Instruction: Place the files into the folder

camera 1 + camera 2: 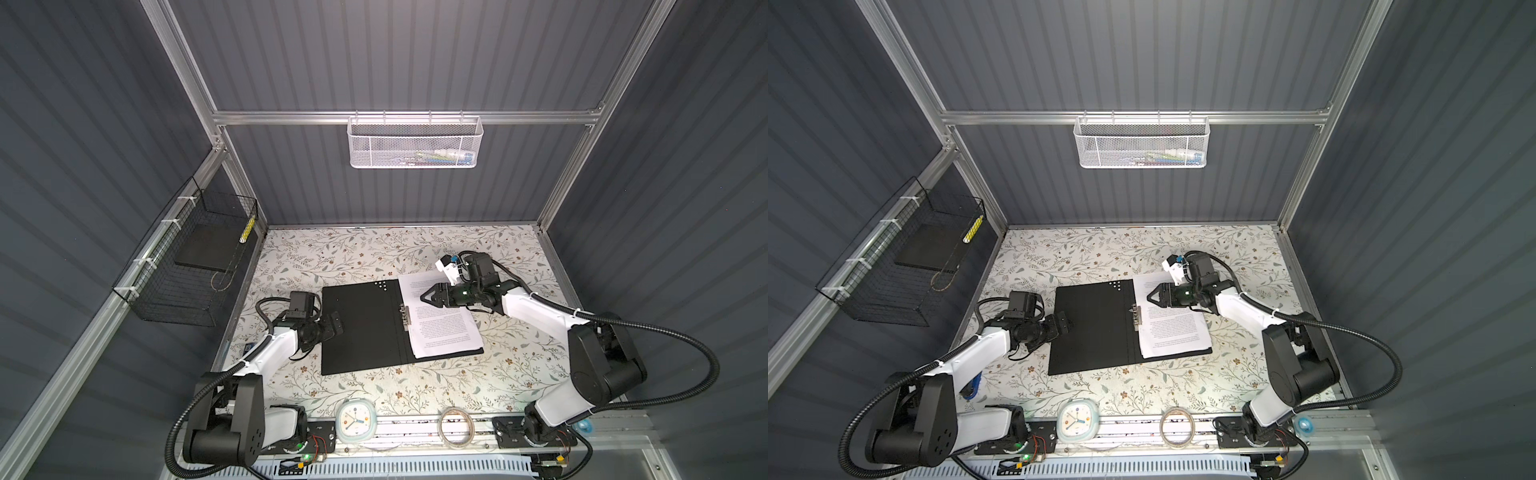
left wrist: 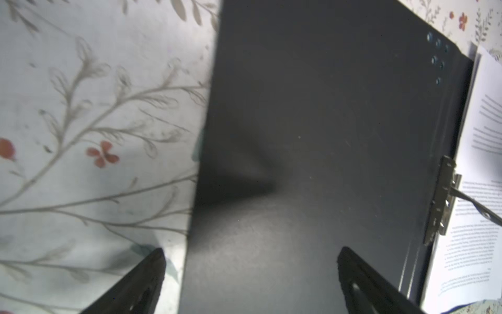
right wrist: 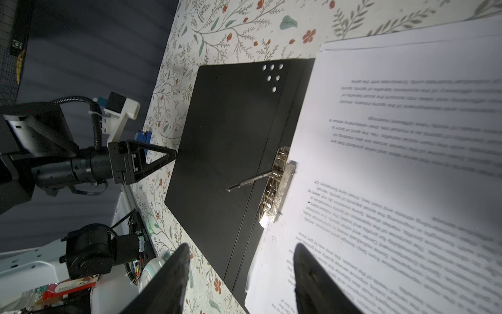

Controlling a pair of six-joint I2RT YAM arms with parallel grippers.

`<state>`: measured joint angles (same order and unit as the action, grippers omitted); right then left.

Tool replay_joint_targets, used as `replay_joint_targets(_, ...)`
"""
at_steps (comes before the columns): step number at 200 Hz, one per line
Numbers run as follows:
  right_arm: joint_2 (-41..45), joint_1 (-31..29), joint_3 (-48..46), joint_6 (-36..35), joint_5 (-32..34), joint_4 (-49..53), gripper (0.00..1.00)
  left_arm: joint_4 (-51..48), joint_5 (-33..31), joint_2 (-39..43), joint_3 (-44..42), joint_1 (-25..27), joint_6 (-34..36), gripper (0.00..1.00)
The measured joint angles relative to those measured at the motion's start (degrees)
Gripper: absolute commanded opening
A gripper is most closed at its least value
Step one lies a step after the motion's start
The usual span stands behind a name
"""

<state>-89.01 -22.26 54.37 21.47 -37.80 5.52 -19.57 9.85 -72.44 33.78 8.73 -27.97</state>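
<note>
Item: folder (image 1: 361, 328), lying open on the floral table (image 1: 353, 257), black inner faces up, metal spine clip (image 1: 404, 316) with its lever pointing over the left face. Contents: files (image 1: 446, 328), white printed sheets lying slightly skewed on the right face, inner edge at the clip, far edge reaching past the folder's far edge. Left pincer (image 1: 336, 325): jaws wide apart, empty, at the folder's left edge. Right pincer (image 1: 424, 297): jaws apart, gripping nothing, well above the far part of the files. White mesh basket (image 1: 374, 145) on the back rail: small coloured items, too small to identify. Black wire basket (image 1: 174, 299) on the left wall: dark flat slab (image 1: 208, 249) and a yellow-striped stick (image 1: 248, 230).
</note>
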Motion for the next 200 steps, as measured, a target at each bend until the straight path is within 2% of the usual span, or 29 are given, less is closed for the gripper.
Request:
replay_joint_targets(42,5.3,2.6,-3.1,1.1,0.6,-2.2,0.63,-3.0,-0.7,1.4,-0.9,4.8,-2.6,0.99)
replay_joint_targets(126,8.9,6.5,-6.8,1.7,0.0,-2.9,0.63,-5.7,-0.8,7.7,-4.4,7.0,-6.9,0.99)
replay_joint_targets(167,8.9,6.5,-6.8,1.6,-0.9,-2.8,0.64,-11.0,-5.2,12.9,-4.3,7.1,-8.7,0.99)
replay_joint_targets(200,8.9,6.5,-6.8,1.4,-1.3,-2.2,0.64,-12.6,-6.9,10.7,-4.0,7.1,-9.0,0.99)
